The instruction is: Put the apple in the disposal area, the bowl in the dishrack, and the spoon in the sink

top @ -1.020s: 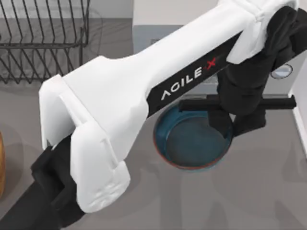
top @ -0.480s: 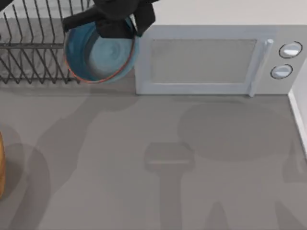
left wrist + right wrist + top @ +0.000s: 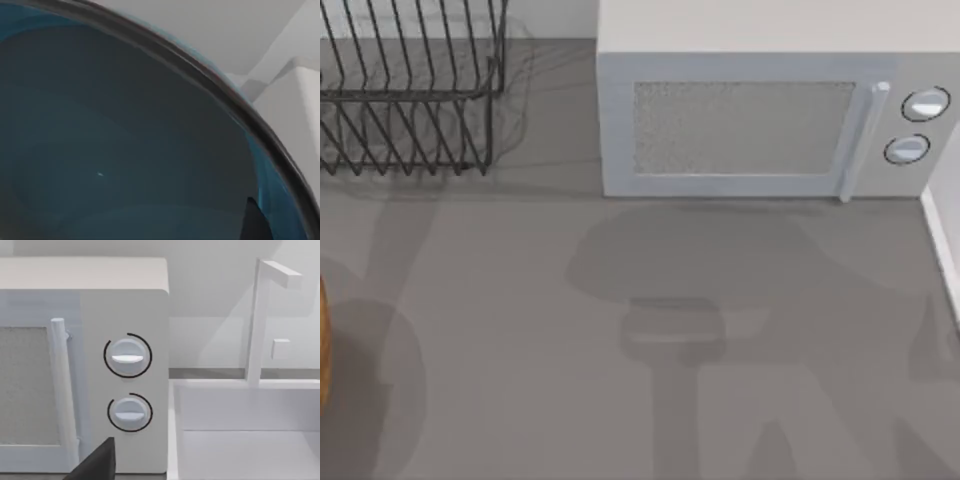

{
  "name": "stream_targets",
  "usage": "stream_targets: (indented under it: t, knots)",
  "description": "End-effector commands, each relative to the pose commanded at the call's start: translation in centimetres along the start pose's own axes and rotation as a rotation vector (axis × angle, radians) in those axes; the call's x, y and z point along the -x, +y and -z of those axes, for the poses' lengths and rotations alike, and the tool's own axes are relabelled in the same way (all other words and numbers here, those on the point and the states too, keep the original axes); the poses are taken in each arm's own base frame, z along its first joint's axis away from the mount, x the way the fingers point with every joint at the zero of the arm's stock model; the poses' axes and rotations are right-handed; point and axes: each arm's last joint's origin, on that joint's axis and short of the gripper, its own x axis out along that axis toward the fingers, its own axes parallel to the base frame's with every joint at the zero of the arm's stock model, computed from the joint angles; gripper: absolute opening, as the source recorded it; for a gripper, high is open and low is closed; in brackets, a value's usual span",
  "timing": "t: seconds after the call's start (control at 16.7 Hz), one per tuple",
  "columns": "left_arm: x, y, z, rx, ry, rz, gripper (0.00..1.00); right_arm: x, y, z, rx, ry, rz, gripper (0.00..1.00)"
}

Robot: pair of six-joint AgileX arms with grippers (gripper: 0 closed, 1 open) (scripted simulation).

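The teal-blue bowl [image 3: 125, 150] sits very close in the left wrist view, its inside and dark rim across most of the picture. One dark fingertip [image 3: 254, 224] of my left gripper rests just inside the rim, so the gripper is shut on the bowl. The black wire dishrack [image 3: 410, 90] stands at the counter's back left with nothing in the part I see. The white sink [image 3: 240, 440] with its faucet [image 3: 257, 320] lies beside the microwave. A dark fingertip [image 3: 97, 465] of my right gripper points toward the microwave's knobs. The apple and the spoon are out of view.
A white microwave [image 3: 760, 120] stands at the back of the grey counter [image 3: 620, 350], right of the dishrack. A brown wooden object [image 3: 323, 340] pokes in at the counter's left edge. Arm shadows fall across the counter.
My left arm lifted the bowl from the counter's middle, carried it back-left over the dishrack, then left the top view with it. The rack still looks empty.
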Motion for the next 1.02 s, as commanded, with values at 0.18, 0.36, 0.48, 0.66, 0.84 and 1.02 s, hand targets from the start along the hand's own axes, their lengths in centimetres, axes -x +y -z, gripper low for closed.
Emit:
stream_targets:
  t: [0.18, 0.36, 0.48, 0.66, 0.84, 1.02]
  knots:
    - [4.9, 2.8, 0.5, -0.116, -0.241, -0.01, 0.0, 0.0, 0.0, 0.0, 0.0, 0.0, 0.0, 1.0]
    - [8.6, 4.1, 1.4, -0.238, -0.428, -0.031, 0.0, 0.0, 0.0, 0.0, 0.0, 0.0, 0.0, 1.0]
    - [10.0, 4.4, 1.9, -0.297, -0.503, -0.045, 0.0, 0.0, 0.0, 0.0, 0.0, 0.0, 0.0, 1.0]
    - [10.4, 4.6, 2.3, -0.322, -0.53, -0.052, 0.0, 0.0, 0.0, 0.0, 0.0, 0.0, 0.0, 1.0]
    - [10.4, 4.6, 2.3, -0.322, -0.53, -0.052, 0.0, 0.0, 0.0, 0.0, 0.0, 0.0, 0.0, 1.0]
    - [10.0, 4.6, 2.1, -0.322, -0.528, -0.051, 0.0, 0.0, 0.0, 0.0, 0.0, 0.0, 0.0, 1.0]
